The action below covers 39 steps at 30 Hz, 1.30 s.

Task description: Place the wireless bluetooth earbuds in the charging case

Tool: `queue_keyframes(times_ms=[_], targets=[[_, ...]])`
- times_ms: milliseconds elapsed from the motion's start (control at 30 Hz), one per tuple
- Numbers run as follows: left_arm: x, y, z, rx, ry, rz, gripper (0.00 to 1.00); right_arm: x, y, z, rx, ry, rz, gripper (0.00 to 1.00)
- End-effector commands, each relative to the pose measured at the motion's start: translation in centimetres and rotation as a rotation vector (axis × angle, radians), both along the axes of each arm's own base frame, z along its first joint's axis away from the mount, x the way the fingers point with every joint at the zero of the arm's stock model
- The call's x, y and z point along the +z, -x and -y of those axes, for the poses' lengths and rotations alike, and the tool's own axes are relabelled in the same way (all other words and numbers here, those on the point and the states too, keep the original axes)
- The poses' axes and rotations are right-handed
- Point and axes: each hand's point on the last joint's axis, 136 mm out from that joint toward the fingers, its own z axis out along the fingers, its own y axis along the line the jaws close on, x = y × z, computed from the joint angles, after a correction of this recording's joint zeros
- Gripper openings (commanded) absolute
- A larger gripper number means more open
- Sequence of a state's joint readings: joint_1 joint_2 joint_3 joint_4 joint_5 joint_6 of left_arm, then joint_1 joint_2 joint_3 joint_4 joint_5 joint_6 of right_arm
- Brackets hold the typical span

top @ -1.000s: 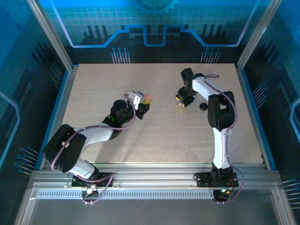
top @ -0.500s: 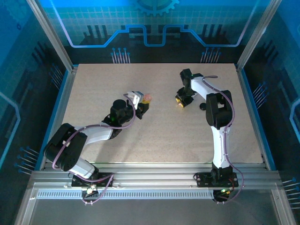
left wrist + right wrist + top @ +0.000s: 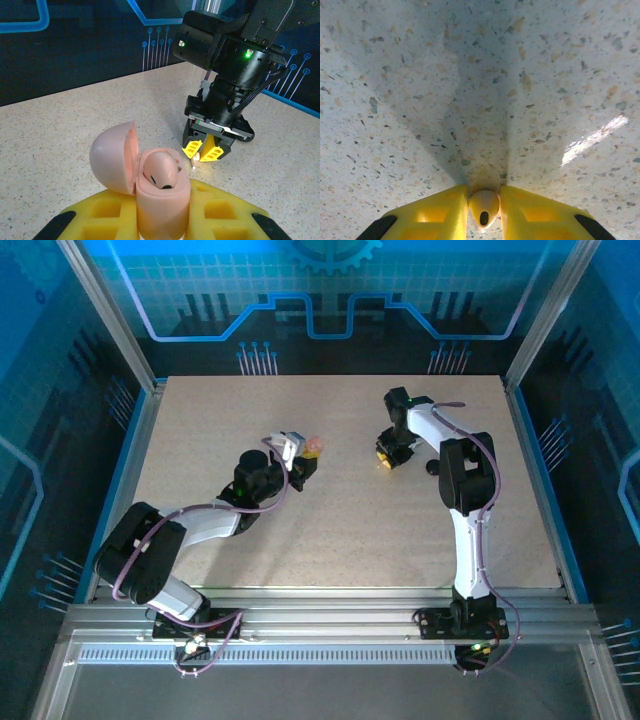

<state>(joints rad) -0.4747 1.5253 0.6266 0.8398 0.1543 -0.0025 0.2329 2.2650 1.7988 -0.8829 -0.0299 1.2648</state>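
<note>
A pale pink charging case (image 3: 162,205) stands upright with its lid (image 3: 111,156) swung open, and my left gripper (image 3: 162,222) is shut on its body. One pink earbud (image 3: 161,170) sits in the case. Seen from above, the case (image 3: 314,447) is at the table's middle left, at the tip of my left gripper (image 3: 303,464). To its right, my right gripper (image 3: 385,458) points down at the table. Its yellow fingers (image 3: 440,214) press both sides of a second pale pink earbud (image 3: 484,207) that rests on the tabletop. The left wrist view shows this earbud (image 3: 195,159) between the right gripper's fingertips (image 3: 191,148).
A small black round object (image 3: 433,467) lies on the speckled table (image 3: 330,530) just right of the right arm's wrist. Metal rails and blue walls bound the table on all sides.
The right gripper's fingers have closed in on the pale pink earbud on the table. The left arm and the case have barely moved.
</note>
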Motion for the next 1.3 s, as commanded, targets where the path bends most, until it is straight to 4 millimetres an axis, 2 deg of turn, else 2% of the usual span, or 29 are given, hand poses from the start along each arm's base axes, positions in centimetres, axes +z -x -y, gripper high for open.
queue_keyframes(times_ms=[0,300,500,700,933,1100,1267], targets=[[1.4,-0.4,0.2,-0.010,0.040,0.029,0.17,-0.3,0.5,1.1,-0.027,0.018,-0.017,0.23],[0.5,-0.2,0.5,-0.033,0.026,0.008,0.17,1.0,1.8,1.8,-0.028,0.032,0.014,0.21],[-0.8,0.0,1.1,-0.068,0.057,-0.034,0.17,1.8,3.8,2.0,-0.038,0.025,0.045,0.20],[-1.2,0.0,2.9,-0.135,0.095,-0.057,0.16,2.9,6.1,2.2,-0.021,0.034,0.081,0.20],[-2.4,0.1,5.4,-0.198,0.070,-0.084,0.16,5.4,8.8,3.0,0.003,0.068,0.151,0.21],[-3.4,0.0,7.5,-0.231,0.059,-0.110,0.16,8.0,9.1,3.0,0.070,0.083,0.252,0.21],[-3.2,0.0,9.0,-0.249,0.060,-0.105,0.16,10.4,9.2,3.3,0.124,0.105,0.361,0.21]])
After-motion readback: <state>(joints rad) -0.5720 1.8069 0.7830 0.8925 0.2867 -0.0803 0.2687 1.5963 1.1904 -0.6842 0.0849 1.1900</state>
